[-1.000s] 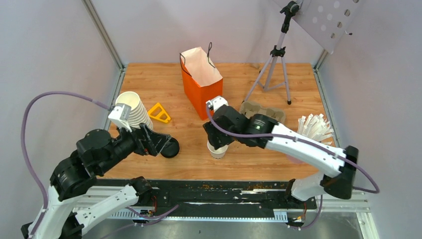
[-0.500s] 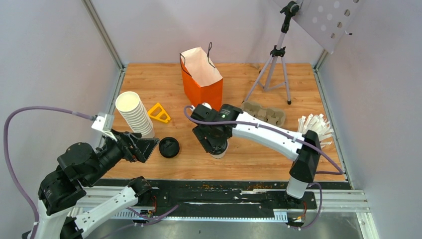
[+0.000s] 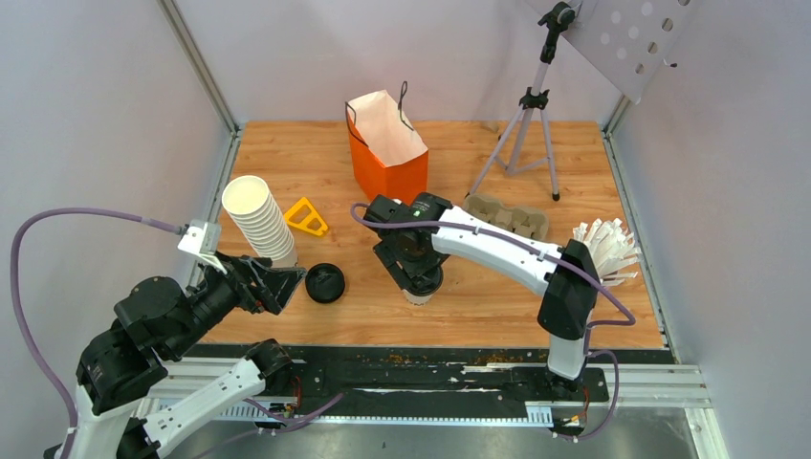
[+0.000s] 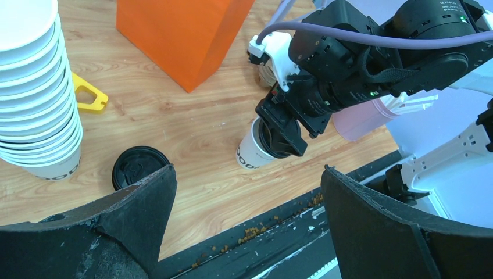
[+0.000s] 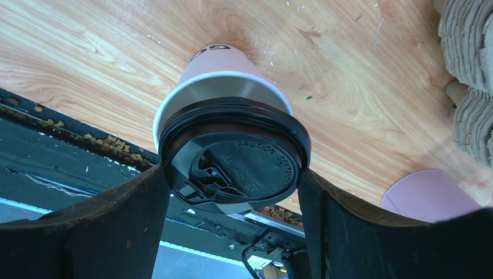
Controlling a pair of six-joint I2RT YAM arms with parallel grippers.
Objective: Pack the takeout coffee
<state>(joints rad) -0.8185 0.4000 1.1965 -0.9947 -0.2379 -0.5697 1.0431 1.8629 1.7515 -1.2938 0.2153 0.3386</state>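
The orange bag (image 3: 387, 164) stands with its mouth open upward toward the far edge of the table (image 3: 497, 298), and only a loose black lid is gripped, I judge so that it can be put on the cup. The right gripper (image 5: 231, 192) bends down steeply near the middle of the near edge, its fingers pinching the lid rim from both sides. The left gripper (image 3: 279, 285) hovers near the near left corner, fingers spread wide, holding nothing.

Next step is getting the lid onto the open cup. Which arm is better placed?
Right. The right tool grips a loose lid over the still open cup, orange bag just beyond. The left tool is open, empty, off by the cup stack.
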